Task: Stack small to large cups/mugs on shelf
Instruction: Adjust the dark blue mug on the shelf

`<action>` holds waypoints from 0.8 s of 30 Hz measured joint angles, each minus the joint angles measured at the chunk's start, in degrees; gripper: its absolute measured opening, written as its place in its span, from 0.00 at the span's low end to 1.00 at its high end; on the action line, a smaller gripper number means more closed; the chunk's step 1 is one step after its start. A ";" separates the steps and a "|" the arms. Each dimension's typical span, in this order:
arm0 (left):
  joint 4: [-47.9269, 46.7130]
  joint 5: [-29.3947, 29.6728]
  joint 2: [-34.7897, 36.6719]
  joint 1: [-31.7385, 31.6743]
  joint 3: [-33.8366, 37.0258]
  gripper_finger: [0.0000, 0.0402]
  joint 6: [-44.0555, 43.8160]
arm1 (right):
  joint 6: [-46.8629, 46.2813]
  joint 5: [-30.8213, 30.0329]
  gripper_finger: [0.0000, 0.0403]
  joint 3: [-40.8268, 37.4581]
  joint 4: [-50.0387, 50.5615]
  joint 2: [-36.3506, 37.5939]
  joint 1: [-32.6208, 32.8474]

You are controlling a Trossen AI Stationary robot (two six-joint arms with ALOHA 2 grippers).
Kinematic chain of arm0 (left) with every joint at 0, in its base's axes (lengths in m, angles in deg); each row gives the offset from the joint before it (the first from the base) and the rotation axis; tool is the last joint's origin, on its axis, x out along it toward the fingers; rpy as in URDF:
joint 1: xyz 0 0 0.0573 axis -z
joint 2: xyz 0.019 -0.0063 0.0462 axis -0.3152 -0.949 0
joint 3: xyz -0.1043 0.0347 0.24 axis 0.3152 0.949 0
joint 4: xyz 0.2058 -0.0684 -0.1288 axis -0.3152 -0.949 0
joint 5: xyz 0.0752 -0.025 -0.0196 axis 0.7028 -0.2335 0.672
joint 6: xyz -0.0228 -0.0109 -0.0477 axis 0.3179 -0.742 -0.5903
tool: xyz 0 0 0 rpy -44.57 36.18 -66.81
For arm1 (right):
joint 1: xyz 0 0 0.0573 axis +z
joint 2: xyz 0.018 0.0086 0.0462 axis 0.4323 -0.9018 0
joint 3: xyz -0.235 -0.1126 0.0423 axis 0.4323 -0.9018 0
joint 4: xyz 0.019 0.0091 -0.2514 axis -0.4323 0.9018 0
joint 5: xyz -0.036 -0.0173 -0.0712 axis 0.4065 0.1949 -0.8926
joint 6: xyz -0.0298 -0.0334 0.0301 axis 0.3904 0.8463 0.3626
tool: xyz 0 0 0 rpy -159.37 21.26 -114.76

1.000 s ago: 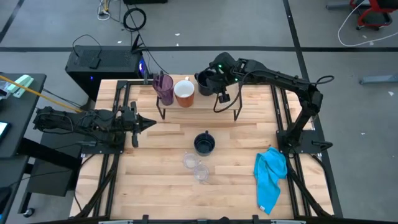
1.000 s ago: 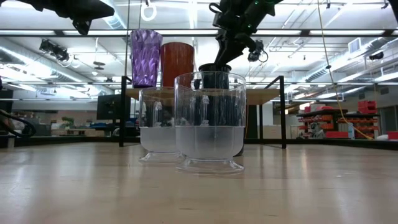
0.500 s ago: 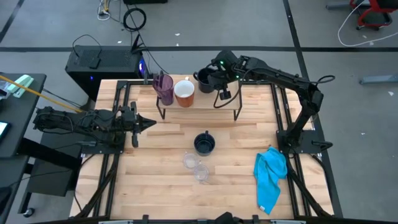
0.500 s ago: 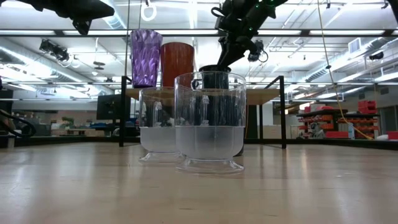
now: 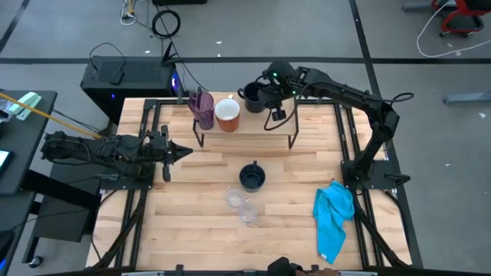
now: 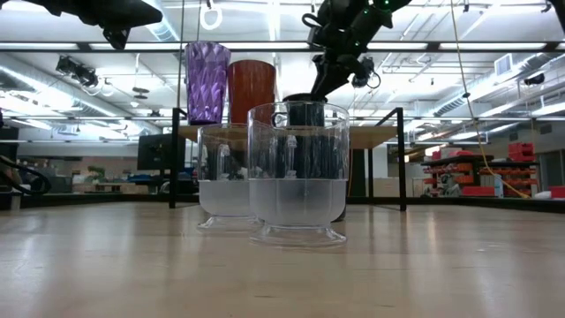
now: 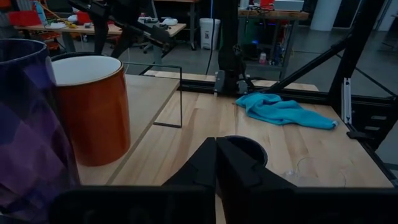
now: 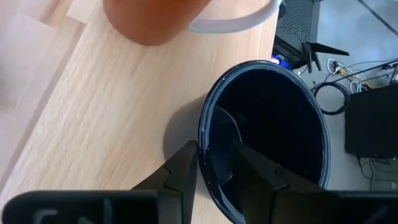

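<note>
Shelf (image 5: pixel 253 126), rear edge: my right pincer (image 8: pixel 214 163) clamps black mug (image 8: pixel 264 134) rim, shifted back beside white mug (image 5: pixel 227 114); release pending.

on the shelf (image 5: pixel 245 125) we see, 9 to 3 o'clock: tumbler (image 5: pixel 203 108), mug w/ handle (image 5: pixel 227 114), then another mug (image 5: pixel 254 100) at the 12 o'clock edge. at 6 o'clock from shelf, a third mug (image 5: pixel 252 176) on the table (image 5: pixel 192 222); two small cups (image 5: pixel 241 205) touching, further toward 6. cloth (image 5: pixel 334 217) at 4 o'clock.
</note>
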 joint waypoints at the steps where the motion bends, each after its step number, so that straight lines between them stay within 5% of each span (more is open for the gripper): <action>1: 0.00 0.00 0.01 0.01 -0.01 0.03 0.00 | 0.16 0.00 0.26 0.00 0.00 0.00 -0.11; 24: -0.46 -0.09 0.00 0.00 0.00 0.05 -0.39 | -5.32 -0.48 0.26 0.00 -1.55 0.85 1.68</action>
